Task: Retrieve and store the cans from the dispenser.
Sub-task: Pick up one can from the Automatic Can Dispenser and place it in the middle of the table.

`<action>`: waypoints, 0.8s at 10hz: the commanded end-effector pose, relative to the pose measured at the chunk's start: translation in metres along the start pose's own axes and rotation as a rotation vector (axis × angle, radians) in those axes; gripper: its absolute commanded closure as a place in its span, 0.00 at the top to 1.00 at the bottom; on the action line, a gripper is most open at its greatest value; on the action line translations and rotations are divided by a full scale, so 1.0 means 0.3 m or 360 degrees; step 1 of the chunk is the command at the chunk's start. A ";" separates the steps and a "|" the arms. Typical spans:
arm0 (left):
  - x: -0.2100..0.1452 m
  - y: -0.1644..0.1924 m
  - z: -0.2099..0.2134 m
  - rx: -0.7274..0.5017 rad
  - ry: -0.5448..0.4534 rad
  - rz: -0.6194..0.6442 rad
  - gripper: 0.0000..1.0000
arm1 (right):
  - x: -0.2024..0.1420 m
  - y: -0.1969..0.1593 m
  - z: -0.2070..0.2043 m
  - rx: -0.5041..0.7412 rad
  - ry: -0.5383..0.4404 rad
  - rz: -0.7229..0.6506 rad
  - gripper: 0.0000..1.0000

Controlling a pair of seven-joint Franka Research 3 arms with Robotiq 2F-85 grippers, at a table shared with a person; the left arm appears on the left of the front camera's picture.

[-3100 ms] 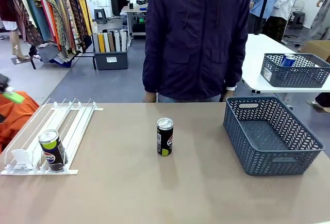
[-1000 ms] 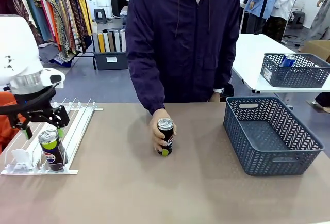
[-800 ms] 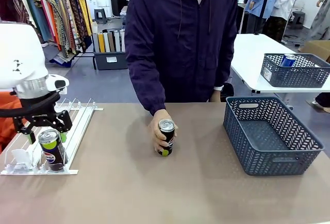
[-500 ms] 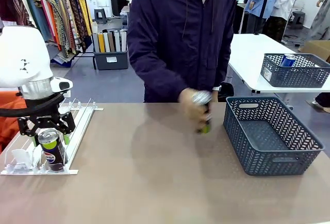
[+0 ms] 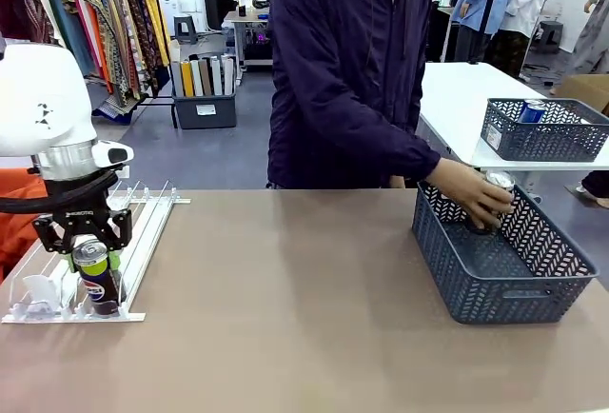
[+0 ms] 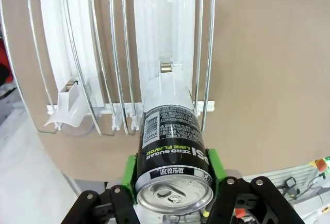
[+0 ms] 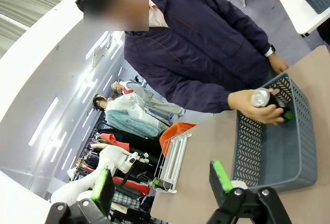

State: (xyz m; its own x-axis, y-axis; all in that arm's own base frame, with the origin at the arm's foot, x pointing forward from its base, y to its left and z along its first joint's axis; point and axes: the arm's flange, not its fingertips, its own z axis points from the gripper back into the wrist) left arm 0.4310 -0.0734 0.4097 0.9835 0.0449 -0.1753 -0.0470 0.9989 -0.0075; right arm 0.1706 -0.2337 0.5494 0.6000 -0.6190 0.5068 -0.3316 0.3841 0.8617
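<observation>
One can (image 6: 172,146) clamped in left pincer (image 6: 172,171) — pads (image 6: 214,166) visible from wrist view | right pincer (image 7: 161,178) apart

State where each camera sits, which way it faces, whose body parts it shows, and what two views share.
Front: fixed on the robot's side, facing the person across the table; left arm, left pincer closed on a black can in the dispenser.
Left wrist: looks past its green pads at that can and the rails.
Right wrist: above the table, faces the person's hand holding a second can over the basket; open right pincer.
Shared: front and right wrist both show that hand and basket.
</observation>
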 end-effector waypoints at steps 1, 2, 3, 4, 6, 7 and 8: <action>0.000 0.004 0.018 -0.0015 0.0011 0.0011 0.00 | 0.012 0.005 -0.011 0.0044 -0.0031 0.0039 1.00; -0.006 0.002 0.025 -0.0016 0.0005 0.0013 0.00 | 0.012 0.005 -0.011 0.0044 -0.0031 0.0039 1.00; -0.008 -0.003 0.043 -0.0020 -0.0017 0.0011 0.00 | 0.012 0.005 -0.011 0.0044 -0.0031 0.0039 1.00; -0.027 -0.004 0.093 -0.0032 -0.0072 0.0013 0.00 | 0.012 0.005 -0.011 0.0044 -0.0031 0.0039 1.00; -0.134 0.009 0.268 -0.0006 -0.0148 0.0074 0.00 | 0.012 0.005 -0.011 0.0044 -0.0031 0.0039 1.00; -0.208 0.010 0.353 -0.0025 -0.0190 0.0033 0.00 | 0.012 0.005 -0.011 0.0044 -0.0031 0.0039 1.00; -0.293 0.012 0.428 -0.0048 -0.0320 0.0013 0.00 | 0.012 0.005 -0.011 0.0044 -0.0031 0.0039 1.00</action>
State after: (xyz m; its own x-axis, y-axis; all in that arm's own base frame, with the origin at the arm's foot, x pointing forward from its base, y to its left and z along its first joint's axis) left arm 0.3854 -0.0729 0.5260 0.9976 0.0527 -0.0440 -0.0533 0.9985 -0.0120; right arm 0.1707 -0.2337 0.5493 0.6003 -0.6191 0.5063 -0.3312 0.3838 0.8620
